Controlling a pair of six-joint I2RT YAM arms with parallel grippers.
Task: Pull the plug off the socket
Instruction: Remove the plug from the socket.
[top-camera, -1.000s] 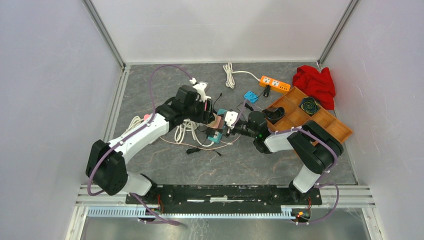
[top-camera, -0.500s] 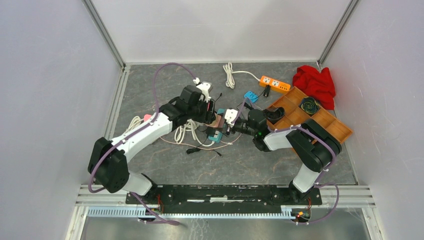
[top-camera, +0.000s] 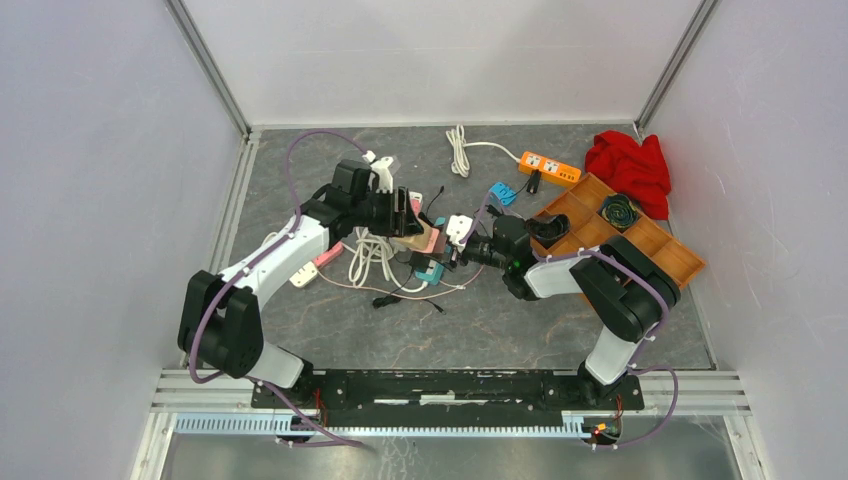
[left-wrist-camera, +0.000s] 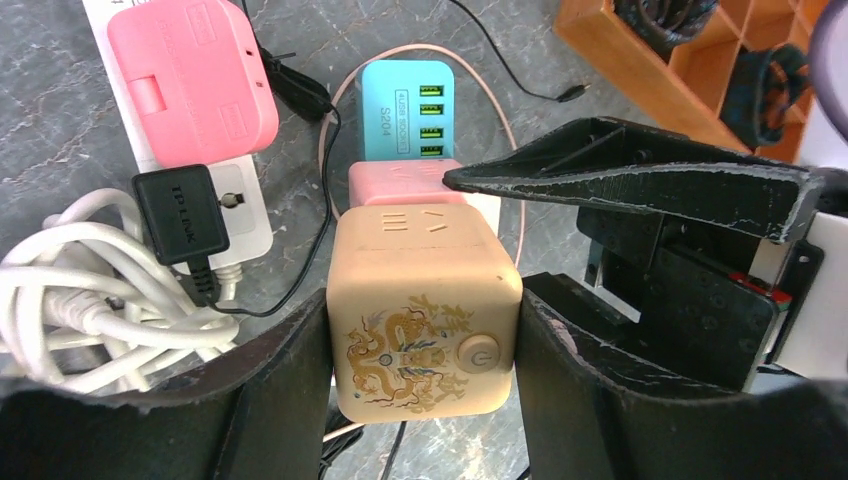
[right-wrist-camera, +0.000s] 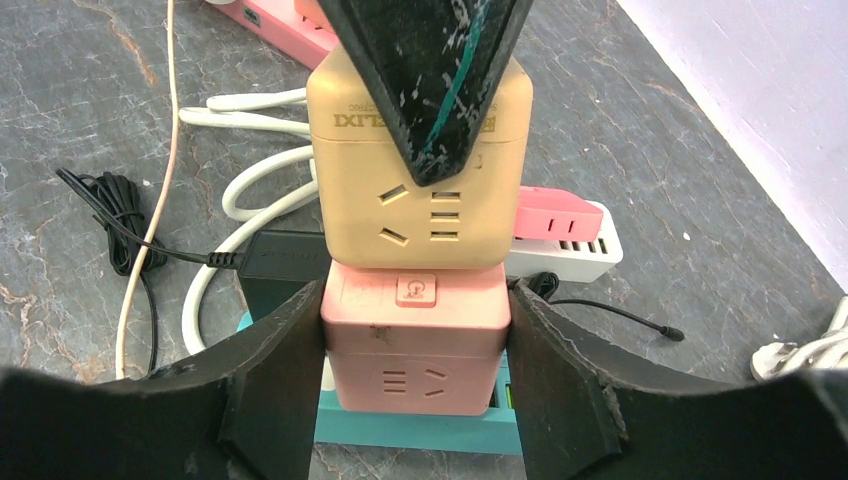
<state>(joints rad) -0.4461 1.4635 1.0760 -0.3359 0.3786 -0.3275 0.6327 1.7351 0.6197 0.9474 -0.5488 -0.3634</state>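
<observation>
Two cube-shaped power blocks sit face to face near the middle of the table (top-camera: 480, 330), above a tangle of cords. The tan cube (left-wrist-camera: 425, 310), printed with a gold dragon and a round power button, is pinched on two opposite sides by the left gripper (left-wrist-camera: 425, 385), whose black fingers (left-wrist-camera: 285, 390) press flat against it. The pink cube (right-wrist-camera: 415, 340) is clamped the same way by the right gripper (right-wrist-camera: 415, 385), jaws tight on its left and right faces. In the right wrist view the tan cube meets the pink one with no gap showing between them, and the two look joined. A teal charger (left-wrist-camera: 405, 100) with four ports lies right by the pink cube. Nearby a white power strip (left-wrist-camera: 245, 215) carries a pink adapter (left-wrist-camera: 190, 80) and a black plug (left-wrist-camera: 185, 215), with a coil of white cable (left-wrist-camera: 70, 290) just beside it. A wooden tray (top-camera: 660, 250) stands to the right, with an orange power strip (top-camera: 548, 167) and a red cloth (top-camera: 630, 168) beyond it.
</observation>
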